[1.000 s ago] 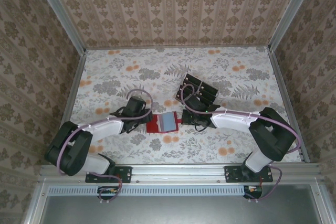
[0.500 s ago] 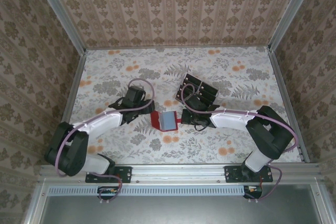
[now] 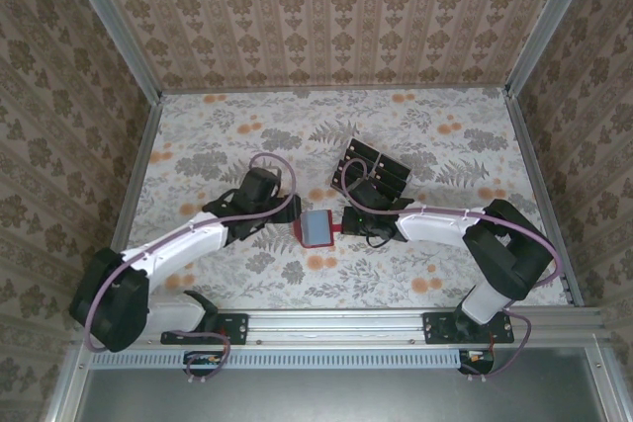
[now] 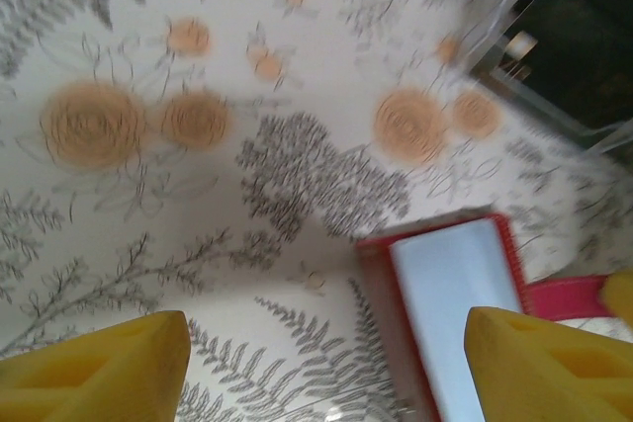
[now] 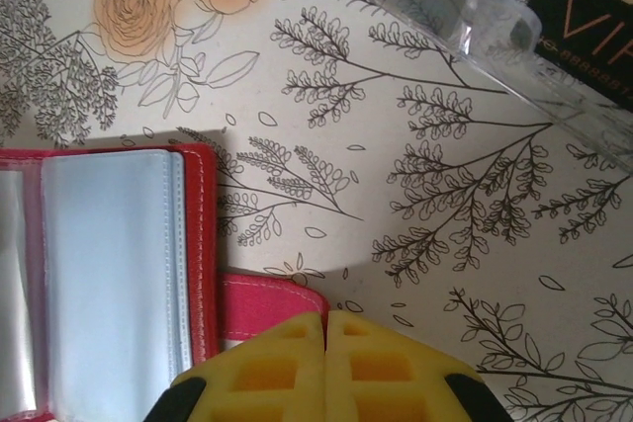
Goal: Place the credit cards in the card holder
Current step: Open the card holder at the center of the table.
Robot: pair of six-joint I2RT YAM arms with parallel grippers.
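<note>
The card holder (image 3: pixel 318 228) lies open on the floral surface (image 3: pixel 218 135), between the two arms, its red cover underneath and its greyish, clear-sleeved inside facing up. A red snap tab (image 5: pixel 269 305) sticks out from its right edge.

The left gripper (image 4: pixel 326 343) is just to the left of the card holder with its yellow fingers spread well apart and nothing between them. In the left wrist view, one fingertip (image 4: pixel 109 363) is over bare surface away from the card holder, and the other (image 4: pixel 544 363) is at the card holder's right side, near the tab. From these pictures I cannot tell whether either fingertip touches it.

The right gripper (image 5: pixel 326 343) is on the other side of the card holder. Its two yellow pads are pressed flat together with no gap. The closed tips are directly over the outer end of the snap tab. The tab runs beneath one pad rather than into the seam, and I cannot tell whether the tips press on it.

The credit cards (image 3: pixel 376 170), black and glossy, are in a clear slotted tray (image 5: pixel 475 7) just beyond the card holder and a little to its right, apart from it. One card (image 5: pixel 593 17) shows pale lettering through the clear plastic.
</note>
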